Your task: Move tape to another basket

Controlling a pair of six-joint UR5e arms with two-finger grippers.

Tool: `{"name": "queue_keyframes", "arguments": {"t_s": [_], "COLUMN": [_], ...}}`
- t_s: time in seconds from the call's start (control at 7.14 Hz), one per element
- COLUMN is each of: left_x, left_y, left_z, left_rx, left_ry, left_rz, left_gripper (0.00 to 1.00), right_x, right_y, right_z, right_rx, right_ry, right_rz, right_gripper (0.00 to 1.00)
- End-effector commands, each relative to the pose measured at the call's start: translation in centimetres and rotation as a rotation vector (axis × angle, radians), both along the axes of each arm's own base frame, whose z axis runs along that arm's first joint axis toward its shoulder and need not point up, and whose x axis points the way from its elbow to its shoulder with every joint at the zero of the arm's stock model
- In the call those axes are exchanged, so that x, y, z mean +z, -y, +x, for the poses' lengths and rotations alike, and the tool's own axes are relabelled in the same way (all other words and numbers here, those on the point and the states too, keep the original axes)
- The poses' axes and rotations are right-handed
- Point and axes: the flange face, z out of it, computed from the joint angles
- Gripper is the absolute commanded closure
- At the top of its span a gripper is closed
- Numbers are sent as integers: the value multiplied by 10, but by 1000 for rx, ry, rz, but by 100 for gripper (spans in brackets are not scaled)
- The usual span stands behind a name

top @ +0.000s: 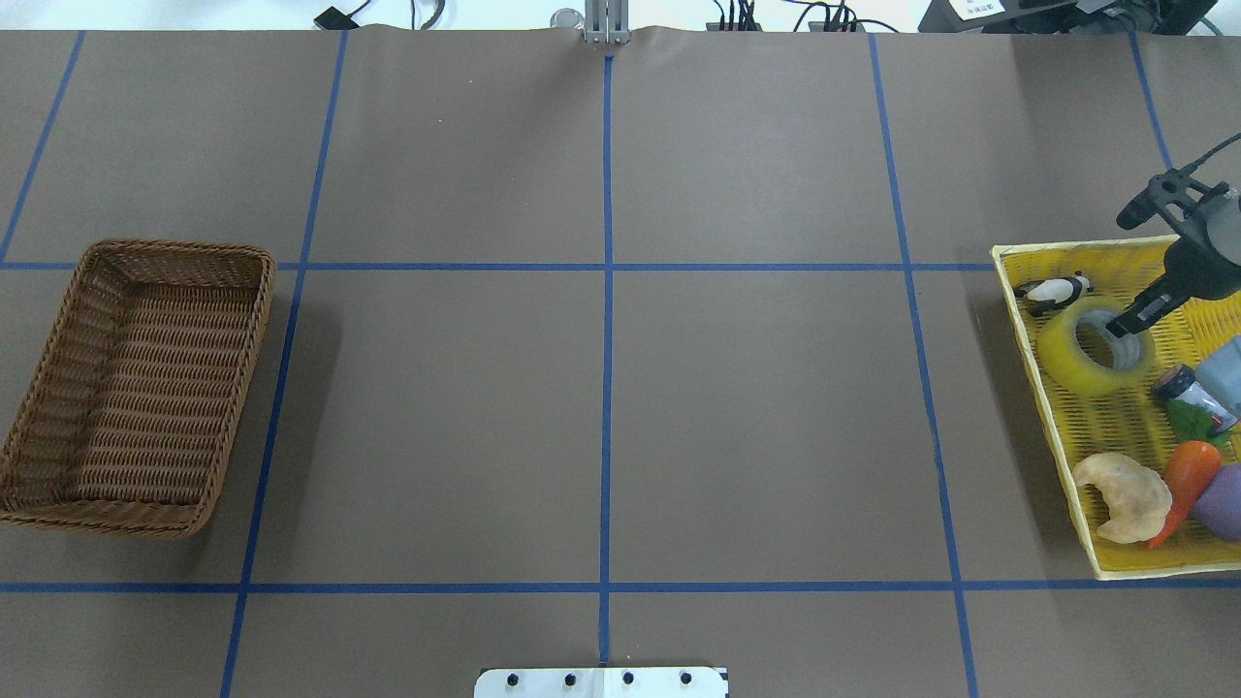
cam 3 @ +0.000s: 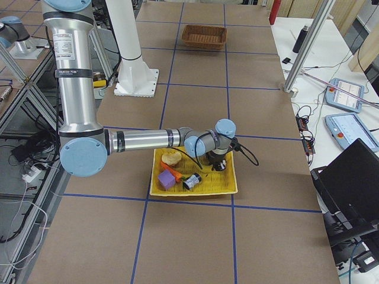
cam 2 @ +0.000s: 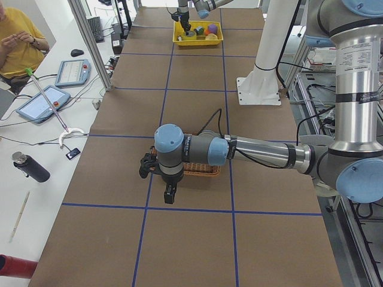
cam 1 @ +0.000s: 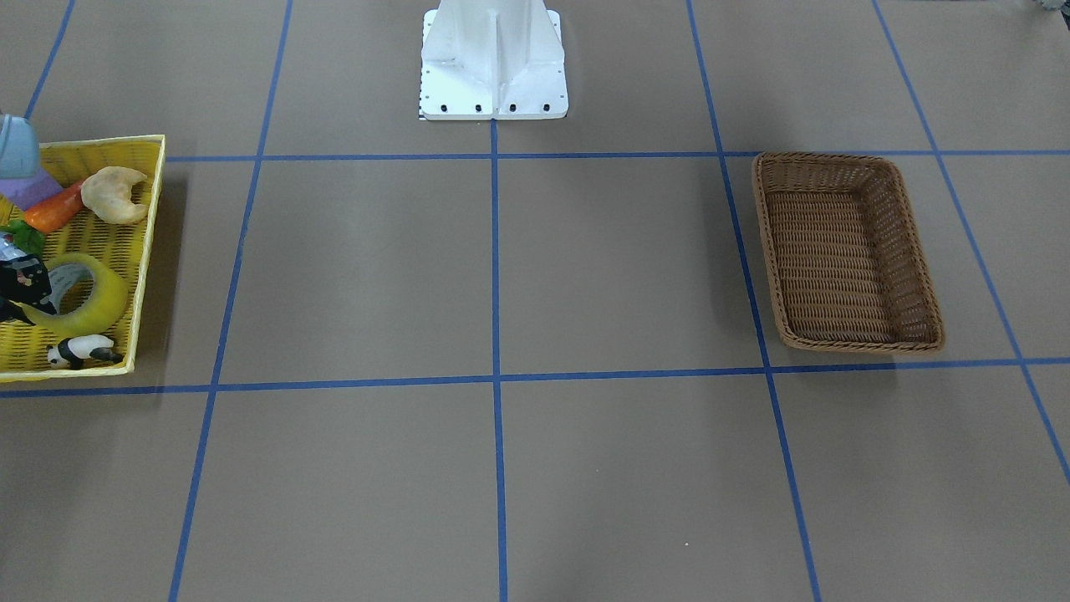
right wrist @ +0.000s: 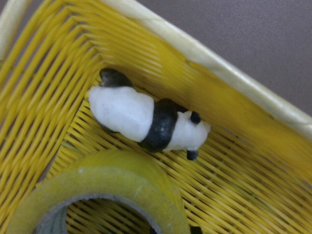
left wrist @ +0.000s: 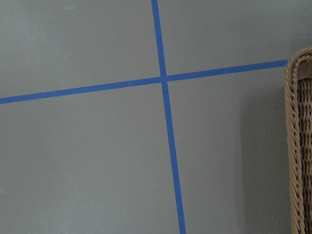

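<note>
The tape (top: 1066, 357) lies in the yellow tray (top: 1066, 246) at the right end of the bench. The right hand (top: 1128, 322) is down on it with one finger inside the core, but I cannot tell if it grips. I judge this the grasping step: next it must close on the tape wall, lift, and carry it to the basket (top: 58, 368) at the far left, where the left hand (cam 2: 170, 192) hangs, its state unclear.
</note>
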Motion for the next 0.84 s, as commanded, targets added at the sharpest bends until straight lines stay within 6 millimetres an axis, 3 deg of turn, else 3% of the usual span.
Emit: {"name": "queue_keyframes", "arguments": {"t_s": [0.0,0.28,0.42,0.56,0.7], "left_x": [0,-1,-10,-26,-51], "left_y": [0,-1,0,0,0], "left_z": [0,0,0,0,0], "left_rx": [-1,1,2,2,2], "left_ry": [0,-3,-4,-3,-6], "left_rz": [0,4,21,57,124], "left_gripper": [2,2,2,2,2], "right_x": [-35,-81,-107,-131,-170], "right_y": [7,13,19,32,52], "right_z": [20,43,42,38,31], "right_rx": [36,84,95,128,196], "right_ry": [22,63,80,101,139], "right_rz": [62,130,168,174,160], "right_gripper": [100,100,100,100,100]}}
